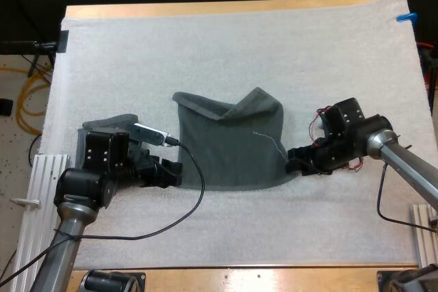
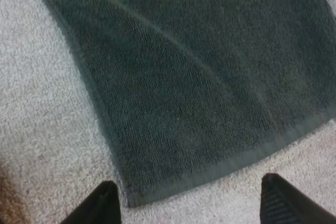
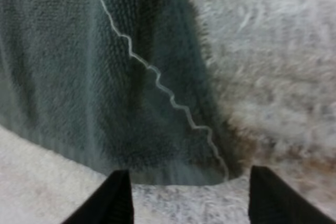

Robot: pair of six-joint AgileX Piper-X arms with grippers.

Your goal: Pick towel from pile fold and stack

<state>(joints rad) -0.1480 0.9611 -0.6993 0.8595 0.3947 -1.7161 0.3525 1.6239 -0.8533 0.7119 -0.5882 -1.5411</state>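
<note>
Lying flat, towel point(image 1: 229, 152) approx square, far edge folded.

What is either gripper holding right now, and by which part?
Nothing is held. The left gripper and right gripper are both open, each at a near corner of the towel, fingers clear of it.

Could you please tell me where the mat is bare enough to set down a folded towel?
The mat beyond the towel is bare right across. Crowded: the towel's near corners, with the left hand and right hand there.
</note>
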